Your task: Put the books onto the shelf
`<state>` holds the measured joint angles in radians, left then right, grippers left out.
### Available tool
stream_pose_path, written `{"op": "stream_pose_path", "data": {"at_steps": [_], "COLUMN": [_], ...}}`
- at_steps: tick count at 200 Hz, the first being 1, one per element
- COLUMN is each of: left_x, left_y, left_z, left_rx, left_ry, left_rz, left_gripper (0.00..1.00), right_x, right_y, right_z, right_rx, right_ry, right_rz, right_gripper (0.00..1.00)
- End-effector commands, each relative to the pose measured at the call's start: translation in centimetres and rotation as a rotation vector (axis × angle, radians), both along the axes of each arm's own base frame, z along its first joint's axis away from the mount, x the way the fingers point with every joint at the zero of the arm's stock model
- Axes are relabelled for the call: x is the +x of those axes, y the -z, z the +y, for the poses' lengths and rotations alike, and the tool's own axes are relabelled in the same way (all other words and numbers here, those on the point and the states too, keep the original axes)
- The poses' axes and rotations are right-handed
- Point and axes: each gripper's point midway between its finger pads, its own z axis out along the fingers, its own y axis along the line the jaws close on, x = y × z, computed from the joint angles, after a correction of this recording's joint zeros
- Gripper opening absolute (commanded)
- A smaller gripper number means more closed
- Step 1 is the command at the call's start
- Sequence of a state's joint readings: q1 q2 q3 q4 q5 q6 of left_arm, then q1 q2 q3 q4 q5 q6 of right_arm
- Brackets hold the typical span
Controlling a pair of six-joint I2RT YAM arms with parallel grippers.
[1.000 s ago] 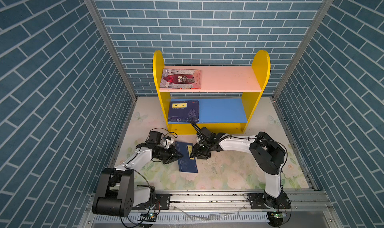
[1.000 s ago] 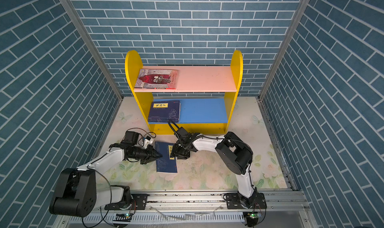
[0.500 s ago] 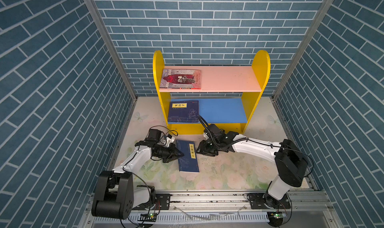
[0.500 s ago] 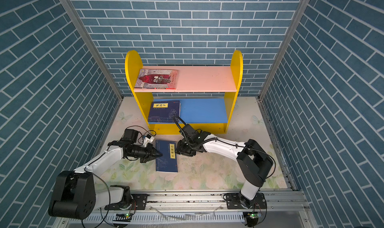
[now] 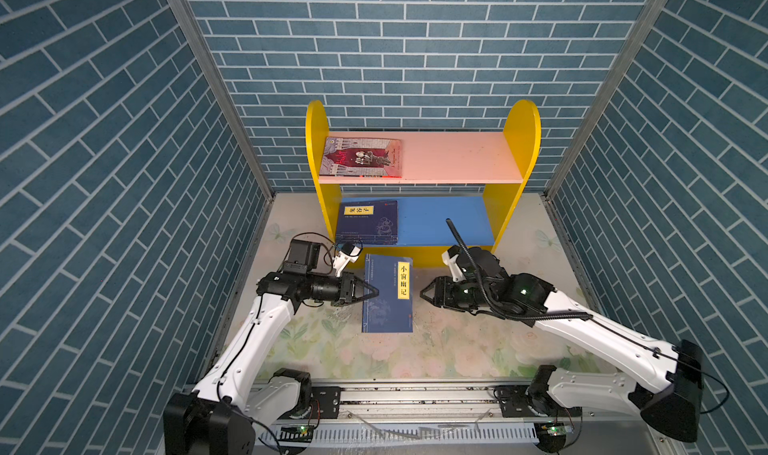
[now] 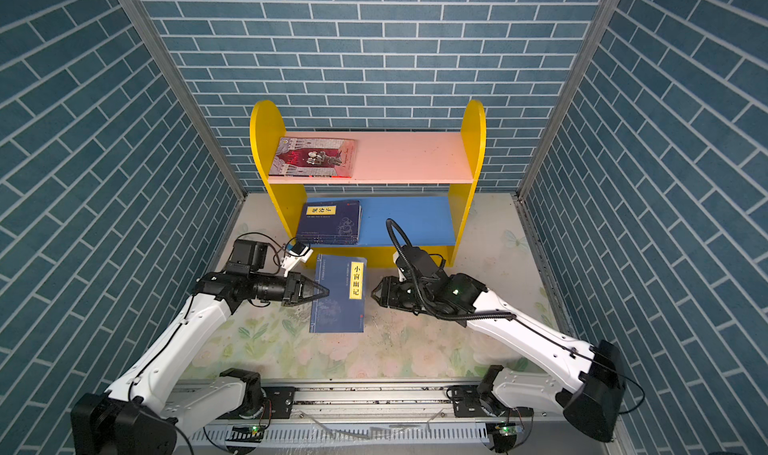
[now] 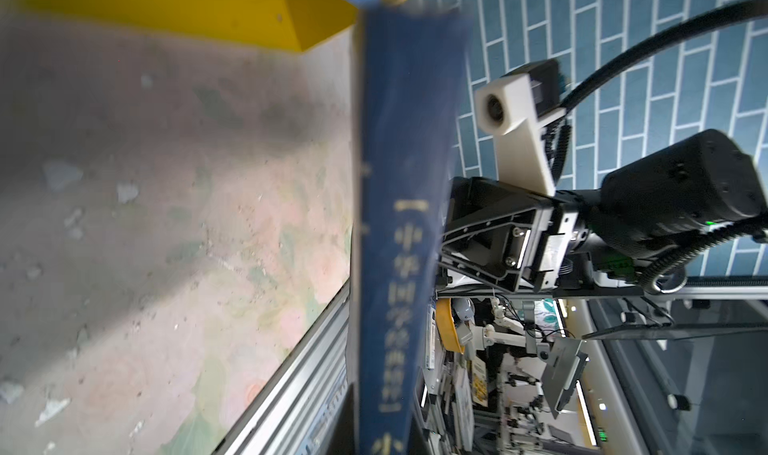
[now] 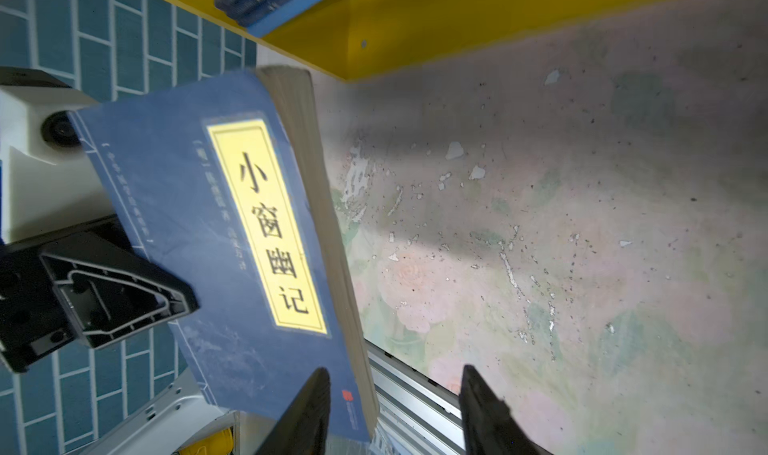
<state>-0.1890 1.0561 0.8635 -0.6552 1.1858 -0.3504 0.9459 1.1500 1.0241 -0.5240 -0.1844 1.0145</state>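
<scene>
holding the dark navy paperback with the yellow title label [image 5: 388, 295] by its spine edge, at the book's 9 o'clock, with the left pincer [image 5: 371, 293] clamped tight on it. tilted and lifted clear off the floral tabletop [image 5: 415, 349], by the look of the right wrist view. rising at the book's 3 o'clock with the right pincer [image 5: 424, 297], jaws roughly half apart, empty, just beside the page edge without touching it.

at 12 o'clock, just beyond the book: the small wooden shelf with yellow round-topped sides [image 5: 519, 149]. already lying flat there: a stack of navy paperbacks [image 5: 368, 224] at the 9 o'clock end of the blue lower board [image 5: 440, 222], and a red-grey illustrated paperback [image 5: 361, 158] at the 9 o'clock end of the pink upper board [image 5: 457, 158].

probably light, thin and bendy, with a smooth cover that may slip; likely to droop and fan open at the unsupported page edge. best gripped deep over the spine, where stiffest, or pinched at the 3 o'clock edge too, to close the pages and carry level.
</scene>
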Motion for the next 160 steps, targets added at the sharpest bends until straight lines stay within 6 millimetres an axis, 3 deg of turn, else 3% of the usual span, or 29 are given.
{"op": "stream_pose_path", "data": {"at_steps": [1,42,79,110,160], "left_x": [2.0,7.1,10.0,10.5,11.8], "left_y": [-3.8,-6.3,-6.0,-6.0,-6.4], "left_z": [-0.3,0.5,1.1,-0.3,-0.1], "left_rx": [-0.041,-0.072,-0.126,-0.160,-0.198], "left_ry": [-0.057,-0.312,-0.474,-0.472,-0.531], "left_rz": [-0.155,-0.218,-0.109,-0.080,-0.049], "left_gripper": [0.00,0.00,0.00,0.00,0.00], "right_x": [0.3,-0.1,0.3,1.6,3.4], "right_y": [-1.9,-4.6,-5.0,-6.0,-6.3], "right_z": [-2.2,-2.1,0.0,2.1,4.8], "right_rx": [0.048,0.285,0.435,0.586,0.656], "right_ry": [0.100,0.131,0.108,0.122,0.136], "right_rz": [-0.059,-0.116,-0.115,-0.140,-0.166], "right_gripper": [0.52,0.54,0.57,0.59,0.60]}}
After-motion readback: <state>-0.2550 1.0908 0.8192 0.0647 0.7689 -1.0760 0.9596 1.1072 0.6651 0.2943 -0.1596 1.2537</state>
